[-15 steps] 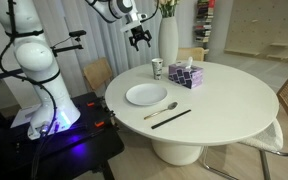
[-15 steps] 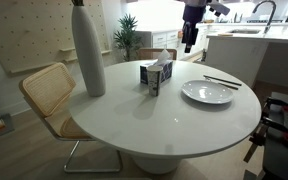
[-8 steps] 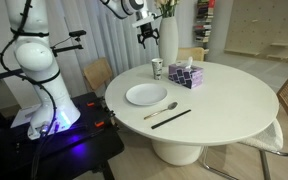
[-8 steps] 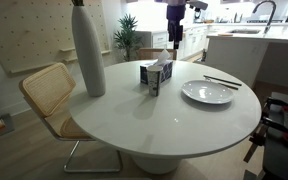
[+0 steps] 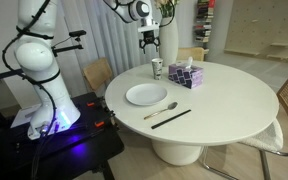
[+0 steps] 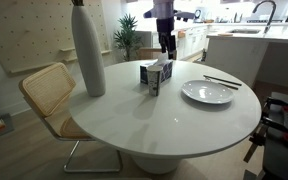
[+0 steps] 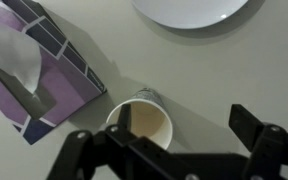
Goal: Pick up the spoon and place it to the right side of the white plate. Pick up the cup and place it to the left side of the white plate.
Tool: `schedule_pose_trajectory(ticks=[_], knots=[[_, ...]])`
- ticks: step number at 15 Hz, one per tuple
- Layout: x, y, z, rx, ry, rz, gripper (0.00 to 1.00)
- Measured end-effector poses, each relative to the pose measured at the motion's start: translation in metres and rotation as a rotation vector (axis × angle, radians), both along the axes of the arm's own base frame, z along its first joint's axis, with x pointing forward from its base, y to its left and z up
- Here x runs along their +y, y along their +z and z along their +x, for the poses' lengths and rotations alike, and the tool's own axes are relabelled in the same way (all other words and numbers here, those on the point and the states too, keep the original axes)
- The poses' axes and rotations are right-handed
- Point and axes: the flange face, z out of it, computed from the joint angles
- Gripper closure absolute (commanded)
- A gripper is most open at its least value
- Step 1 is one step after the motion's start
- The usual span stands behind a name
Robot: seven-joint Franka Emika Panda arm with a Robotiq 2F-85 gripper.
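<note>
Surface: round white table (image 5: 224,100), kitchen behind.
Gripper: (image 7: 169,142) spread wide, nothing held, hung above the cup.
Cup: (image 7: 144,120) upright, seen almost straight below, a little off-centre between the fingers.
Edges: tissue box (image 7: 34,70) just beside the cup; plate (image 7: 189,10) near.
Move: a straight descent is judged needed, with least room on the box side.
Spoon: (image 5: 162,109) beside the plate, well apart from the gripper.

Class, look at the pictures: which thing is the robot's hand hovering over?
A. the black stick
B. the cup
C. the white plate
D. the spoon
B: the hand hangs just above the cup, which the wrist view shows directly below, beside the tissue box.
</note>
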Motion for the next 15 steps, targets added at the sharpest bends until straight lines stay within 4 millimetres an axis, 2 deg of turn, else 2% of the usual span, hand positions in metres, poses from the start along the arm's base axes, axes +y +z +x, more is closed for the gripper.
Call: schedule_pose_trajectory(ticks=[7,15], knots=[[0.012,-0.029,0.008,0.084,0.085,0.009,0.0],[0.017,-0.044,0.013,0.135,0.199,0.042,0.0]])
